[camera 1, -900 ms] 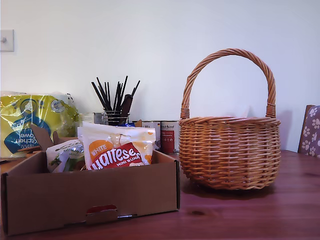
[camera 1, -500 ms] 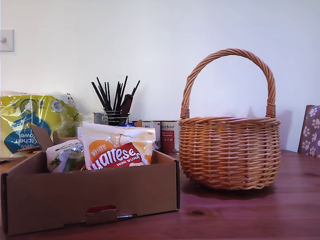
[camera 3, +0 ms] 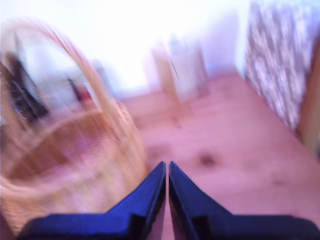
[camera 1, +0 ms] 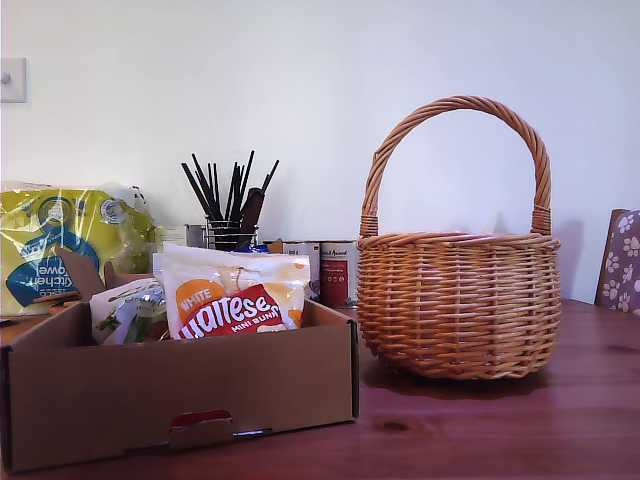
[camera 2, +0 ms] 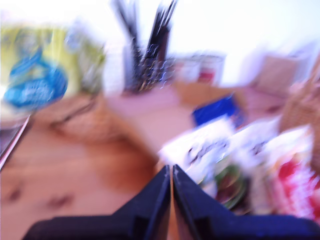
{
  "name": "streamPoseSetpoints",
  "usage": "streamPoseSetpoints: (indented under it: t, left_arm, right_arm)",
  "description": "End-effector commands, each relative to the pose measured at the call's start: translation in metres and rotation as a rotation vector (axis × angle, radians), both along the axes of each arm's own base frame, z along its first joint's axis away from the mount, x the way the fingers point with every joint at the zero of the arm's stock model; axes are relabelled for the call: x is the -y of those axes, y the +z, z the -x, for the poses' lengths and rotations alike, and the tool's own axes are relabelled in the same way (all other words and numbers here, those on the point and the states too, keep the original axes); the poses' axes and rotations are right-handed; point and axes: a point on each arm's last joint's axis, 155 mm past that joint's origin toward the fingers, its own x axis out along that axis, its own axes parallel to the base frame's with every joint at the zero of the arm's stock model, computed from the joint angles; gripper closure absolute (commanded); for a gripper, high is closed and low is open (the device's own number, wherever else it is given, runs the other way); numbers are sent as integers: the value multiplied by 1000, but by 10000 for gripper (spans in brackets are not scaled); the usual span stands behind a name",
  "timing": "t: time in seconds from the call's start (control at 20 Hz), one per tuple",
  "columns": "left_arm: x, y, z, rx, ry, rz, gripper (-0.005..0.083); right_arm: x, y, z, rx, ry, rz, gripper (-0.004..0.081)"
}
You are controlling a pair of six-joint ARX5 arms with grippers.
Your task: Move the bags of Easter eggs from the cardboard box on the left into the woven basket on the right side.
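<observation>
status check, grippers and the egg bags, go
My first gripper and my second gripper shut, both empty. Maltesers bag and green-print bag in the cardboard box. Woven basket untouched; nothing blocking.

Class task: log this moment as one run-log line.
bags: Maltesers bag and green-print bag in cardboard box | woven basket: contents unseen | end effectors: both shut, empty

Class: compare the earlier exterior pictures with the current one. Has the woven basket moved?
No. The woven basket stands at the same spot left of the patterned chair at the exterior view's right.
</observation>
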Motion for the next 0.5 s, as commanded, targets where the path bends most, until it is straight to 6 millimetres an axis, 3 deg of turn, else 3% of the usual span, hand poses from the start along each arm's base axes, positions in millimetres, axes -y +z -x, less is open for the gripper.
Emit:
streamPoseSetpoints:
  t: [0.0, 0.1, 0.3, 0.45]
  left_arm:
    - [11, 8, 4, -23, -58, 11, 797]
    - [21, 10, 7, -87, -114, -3, 797]
    - [38, 6, 5, -273, -240, -129, 797]
    - [61, 20, 0, -301, -409, -243, 797]
  right_arm:
    - [-9, 11, 5, -22, 45, 6, 782]
    - [-26, 20, 13, -75, 137, 30, 782]
    - [-37, 35, 18, -177, 195, 36, 782]
    - [-57, 50, 17, -204, 299, 23, 782]
